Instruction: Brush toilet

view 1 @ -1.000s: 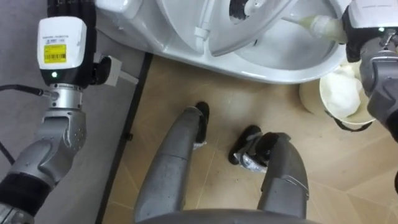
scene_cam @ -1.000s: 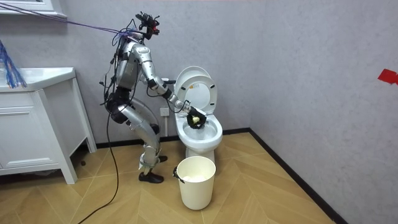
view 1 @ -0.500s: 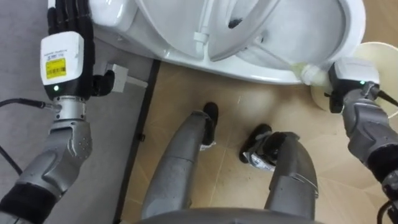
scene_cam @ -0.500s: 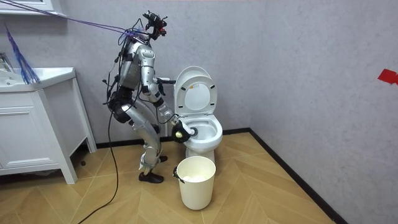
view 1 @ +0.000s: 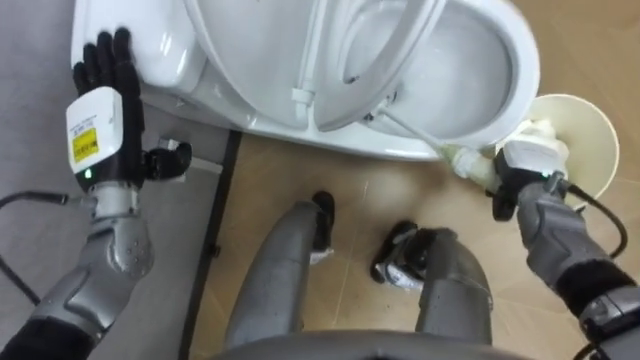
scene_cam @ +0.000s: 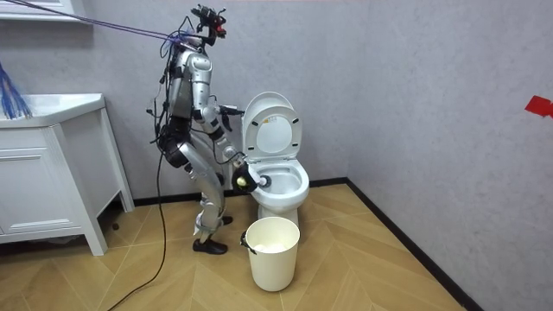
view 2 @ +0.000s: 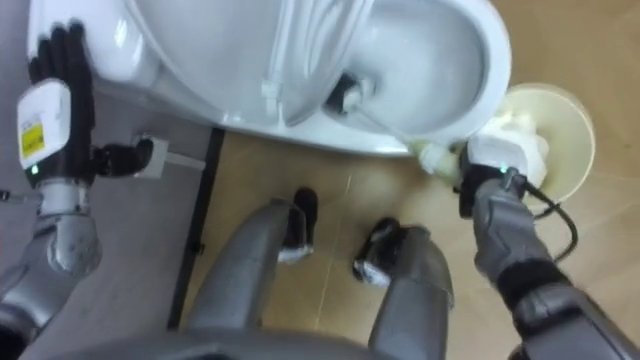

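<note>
— Where is the toilet brush (view 1: 425,140)?
— In the right robot hand (view 1: 522,172). Its fingers are curled round the pale handle, just outside the rim of the toilet (view 1: 520,70), and the thin shaft slants over the rim into the bowl.
— And the other one?
— The left robot hand (view 1: 103,105) is raised by the toilet's back end, fingers straight, holding nothing.
— Anything nearby?
— A white waste bin (view 1: 590,125) stands on the floor just beside the bowl.
</note>
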You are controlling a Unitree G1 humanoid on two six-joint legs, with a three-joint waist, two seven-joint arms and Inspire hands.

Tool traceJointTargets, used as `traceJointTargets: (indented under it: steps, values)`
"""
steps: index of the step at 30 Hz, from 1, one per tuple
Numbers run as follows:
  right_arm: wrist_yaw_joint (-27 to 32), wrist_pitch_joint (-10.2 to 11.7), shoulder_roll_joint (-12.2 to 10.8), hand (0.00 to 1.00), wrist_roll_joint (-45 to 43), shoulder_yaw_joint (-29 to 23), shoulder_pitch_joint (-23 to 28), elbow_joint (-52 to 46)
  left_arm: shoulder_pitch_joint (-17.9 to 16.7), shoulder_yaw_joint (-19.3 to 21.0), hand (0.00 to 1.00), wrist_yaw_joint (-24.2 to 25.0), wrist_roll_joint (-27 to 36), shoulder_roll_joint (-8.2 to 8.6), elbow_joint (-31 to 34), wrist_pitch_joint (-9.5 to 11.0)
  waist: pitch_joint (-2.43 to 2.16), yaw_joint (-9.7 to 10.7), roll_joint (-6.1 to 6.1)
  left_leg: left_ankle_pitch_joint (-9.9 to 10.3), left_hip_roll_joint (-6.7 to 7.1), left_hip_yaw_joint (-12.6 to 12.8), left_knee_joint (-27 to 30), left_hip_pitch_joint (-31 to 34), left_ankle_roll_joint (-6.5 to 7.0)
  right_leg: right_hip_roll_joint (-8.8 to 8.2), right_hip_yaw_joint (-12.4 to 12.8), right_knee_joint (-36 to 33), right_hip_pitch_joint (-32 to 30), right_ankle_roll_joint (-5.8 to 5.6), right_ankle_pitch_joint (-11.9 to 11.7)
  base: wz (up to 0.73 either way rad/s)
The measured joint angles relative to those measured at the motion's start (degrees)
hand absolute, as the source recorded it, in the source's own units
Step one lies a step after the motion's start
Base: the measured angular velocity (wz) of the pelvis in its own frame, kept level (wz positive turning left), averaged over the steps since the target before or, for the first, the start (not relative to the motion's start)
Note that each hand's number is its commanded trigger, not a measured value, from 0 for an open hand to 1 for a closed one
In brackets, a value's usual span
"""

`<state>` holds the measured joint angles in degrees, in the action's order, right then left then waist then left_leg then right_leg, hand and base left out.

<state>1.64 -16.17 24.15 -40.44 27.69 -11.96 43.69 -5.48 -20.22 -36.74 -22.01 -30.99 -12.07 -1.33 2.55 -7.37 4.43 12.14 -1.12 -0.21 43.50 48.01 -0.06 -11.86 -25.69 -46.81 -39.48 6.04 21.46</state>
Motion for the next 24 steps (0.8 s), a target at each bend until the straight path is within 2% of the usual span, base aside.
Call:
traceJointTargets:
  steps: [1, 4, 8, 9, 10, 11, 12, 14, 16, 17, 19, 21, 23, 24]
  values:
    - [-1.29, 0.08, -0.21, 1.00, -0.15, 0.20, -0.06, 0.78, 0.18, 0.06, 0.00, 0.53, -0.09, 0.18, -0.87, 0.28, -0.01, -0.50, -0.89, 0.03, -0.11, 0.36, -1.19, -1.70, -0.11, 0.15, 0.01, 1.06, 1.35, -0.02, -0.26, -0.12]
    - [-3.78, 1.31, -0.22, 1.00, -0.29, 0.41, 0.04, 3.78, 1.03, 0.20, 0.00, 2.55, -1.13, 0.79, -4.18, 1.41, -0.26, -1.35, -2.26, -0.51, -0.12, 0.32, -4.18, -5.99, -0.19, 1.29, 0.34, 4.33, 5.40, -0.71, -1.01, -0.02]
    - [-5.47, 2.60, -0.20, 1.00, -0.48, 0.41, 0.73, 7.35, 1.31, 0.69, 0.00, 4.50, -3.75, 2.27, -8.52, 1.79, -0.49, -2.72, -2.83, -0.75, -0.28, 0.46, -7.45, -11.69, -0.32, 2.31, 0.25, 8.32, 11.06, -1.19, -1.60, -0.02]
    - [-5.62, 3.19, -0.18, 1.00, -0.80, 0.24, 1.12, 7.69, 0.83, 1.46, 0.00, 4.90, -4.40, 3.16, -8.75, 1.87, -0.53, -2.70, -2.86, -0.81, -0.27, 0.38, -8.33, -12.99, -0.38, 2.46, -0.16, 9.39, 12.56, -1.35, -1.74, 0.08]
    - [-5.60, 3.85, -0.19, 1.00, -1.23, -0.43, 2.21, 7.54, -0.13, 2.13, 0.00, 5.41, -5.31, 3.71, -8.74, 1.90, -0.79, -2.55, -3.28, -0.86, -0.11, 0.37, -9.32, -14.27, -0.40, 2.50, -0.21, 10.18, 13.76, -1.49, -1.81, 0.10]
    - [-5.53, 4.22, -0.25, 1.00, -1.69, -0.78, 2.77, 7.33, -0.79, 2.32, 0.00, 5.78, -5.78, 3.78, -8.66, 1.90, -0.84, -2.65, -3.46, -0.87, 0.00, 0.38, -9.86, -15.07, -0.42, 2.51, -0.21, 10.56, 14.50, -1.58, -1.80, 0.08]
    - [-5.51, 5.00, -0.46, 1.00, -2.57, -1.79, 4.23, 7.06, -2.07, 3.06, 0.00, 6.42, -6.27, 3.88, -8.42, 1.98, -1.13, -2.61, -3.79, -0.87, 0.02, 0.38, -10.81, -16.64, -0.45, 2.90, -0.13, 11.92, 16.16, -1.91, -1.78, 0.07]
    - [-5.47, 5.77, -0.46, 1.00, -3.00, -2.44, 6.87, 6.36, -4.00, 4.35, 0.00, 7.33, -6.26, 4.80, -8.06, 2.38, -1.36, -2.51, -4.03, -0.91, 0.08, 0.39, -12.41, -19.84, -0.50, 3.39, -0.55, 14.58, 19.69, -2.47, -2.07, 0.06]
    - [-5.57, 6.23, -0.87, 1.00, -2.99, -3.32, 10.90, 4.58, -7.62, 6.65, 0.00, 7.64, -6.27, 6.78, -7.56, 3.00, -1.75, -2.59, -4.62, -0.91, 0.13, 0.55, -14.25, -23.83, -0.50, 4.22, -0.61, 18.27, 24.32, -3.14, -2.47, 0.00]
    - [-5.62, 6.33, -1.21, 1.00, -3.03, -4.04, 11.96, 4.32, -8.56, 7.44, 0.00, 7.70, -6.28, 7.48, -7.43, 3.03, -1.79, -2.56, -4.70, -0.91, 0.13, 0.54, -14.58, -24.91, -0.50, 4.39, -0.82, 19.31, 25.72, -3.34, -2.60, 0.07]
    - [-5.85, 6.33, -2.52, 1.00, -3.14, -7.22, 17.27, 1.72, -12.56, 10.66, 0.00, 8.08, -5.99, 9.73, -6.31, 3.13, -2.13, -2.60, -5.22, -0.91, 0.49, 0.54, -16.41, -29.44, -0.50, 5.13, -1.25, 23.51, 31.40, -4.16, -3.11, 0.12]
    - [-6.25, 6.89, -2.86, 1.00, -3.27, -9.02, 20.24, -1.18, -15.93, 12.92, 0.00, 8.24, -4.92, 10.79, -5.79, 3.50, -2.23, -2.73, -5.69, -0.91, 0.89, 0.47, -17.94, -32.31, -0.50, 5.11, -1.42, 25.24, 34.34, -4.44, -3.26, 0.02]
    - [-6.24, 8.07, -4.22, 1.00, -3.20, -10.86, 22.51, -1.98, -19.51, 16.81, 0.00, 8.21, -4.27, 13.34, -5.85, 3.85, -2.06, -3.08, -6.50, -0.89, 1.05, 0.47, -19.25, -35.19, -0.52, 5.50, -1.84, 27.28, 37.74, -4.74, -3.43, 0.07]
    - [-6.33, 8.18, -4.72, 1.00, -3.06, -11.26, 22.93, -2.04, -20.20, 17.63, 0.00, 8.20, -3.75, 13.89, -5.82, 3.98, -2.12, -3.26, -6.78, -0.89, 1.08, 0.42, -19.37, -35.60, -0.52, 5.57, -2.09, 27.63, 38.40, -4.77, -3.45, 0.18]
